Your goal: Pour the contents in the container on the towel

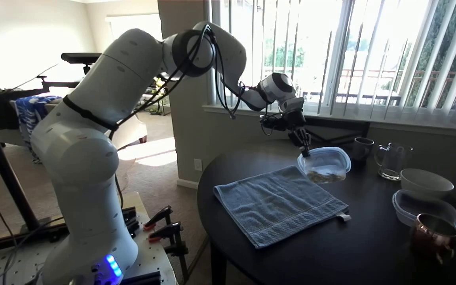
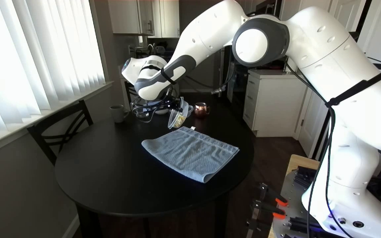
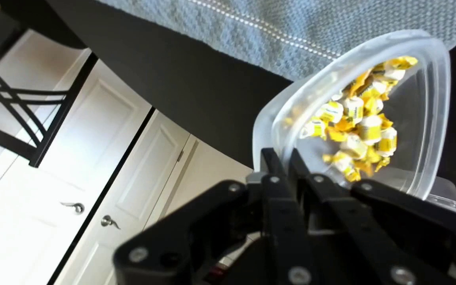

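Observation:
The container [image 1: 325,159] is a translucent whitish plastic tub, tilted on its side in both exterior views [image 2: 186,109]. My gripper [image 1: 305,152] is shut on its rim. In the wrist view, one fingertip of the gripper [image 3: 281,156] is outside the wall and one inside the container [image 3: 420,99]. Yellow-and-white wrapped pieces [image 3: 360,118] lie inside it; they also show in both exterior views [image 1: 325,177] [image 2: 178,121]. The blue-grey towel [image 1: 279,206] lies flat, slightly wrinkled, on the table [image 2: 190,153]. The container is held at the towel's edge, apparently just above it.
A grey mug [image 1: 361,149], a glass mug [image 1: 394,162], a white bowl [image 1: 426,183], another translucent tub [image 1: 404,215] and a copper mug [image 1: 434,239] stand on the dark round table [image 2: 111,178]. A black chair [image 2: 65,127] stands by the window.

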Tool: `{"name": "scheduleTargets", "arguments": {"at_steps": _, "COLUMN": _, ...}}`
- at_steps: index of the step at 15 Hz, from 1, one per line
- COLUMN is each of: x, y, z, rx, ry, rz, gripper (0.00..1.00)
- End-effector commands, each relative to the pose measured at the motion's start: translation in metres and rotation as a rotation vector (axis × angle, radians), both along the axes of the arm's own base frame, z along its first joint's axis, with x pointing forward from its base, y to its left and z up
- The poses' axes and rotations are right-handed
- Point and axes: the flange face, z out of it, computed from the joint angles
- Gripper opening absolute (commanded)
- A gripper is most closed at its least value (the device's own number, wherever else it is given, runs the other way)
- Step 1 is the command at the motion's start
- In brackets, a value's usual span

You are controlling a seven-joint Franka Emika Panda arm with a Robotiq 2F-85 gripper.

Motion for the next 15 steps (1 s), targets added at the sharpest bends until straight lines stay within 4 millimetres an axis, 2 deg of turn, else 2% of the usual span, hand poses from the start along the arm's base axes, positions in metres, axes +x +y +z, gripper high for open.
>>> {"name": "scheduleTargets", "arguments": {"at_steps": 1, "x": -0.019, "y": 0.007, "z": 0.0, "rx": -0.041, "ry": 0.152, "rz": 0.117, "gripper": 0.05}}
{"name": "scheduleTargets", "arguments": {"at_steps": 5, "x": -0.043, "y": 0.017, "z": -0.023, "rx": -0.07, "ry": 0.306, "rz": 0.231, "gripper": 0.05}}
{"name": "scheduleTargets", "arguments": {"at_steps": 8, "x": -0.064, "y": 0.004, "z": -0.033, "rx": -0.128, "ry": 0.426, "rz": 0.273, "gripper": 0.05}}
{"name": "scheduleTargets", "arguments": {"at_steps": 12, "x": -0.086, "y": -0.021, "z": -0.033, "rx": -0.248, "ry": 0.59, "rz": 0.311, "gripper": 0.05}}
{"name": "scheduleTargets", "arguments": {"at_steps": 14, "x": -0.09, "y": -0.021, "z": -0.034, "rx": -0.316, "ry": 0.6, "rz": 0.419, "gripper": 0.05}}
{"name": "scheduleTargets", "arguments": {"at_steps": 15, "x": -0.095, "y": -0.014, "z": -0.031, "rx": -0.347, "ry": 0.591, "rz": 0.467, "gripper": 0.05}}
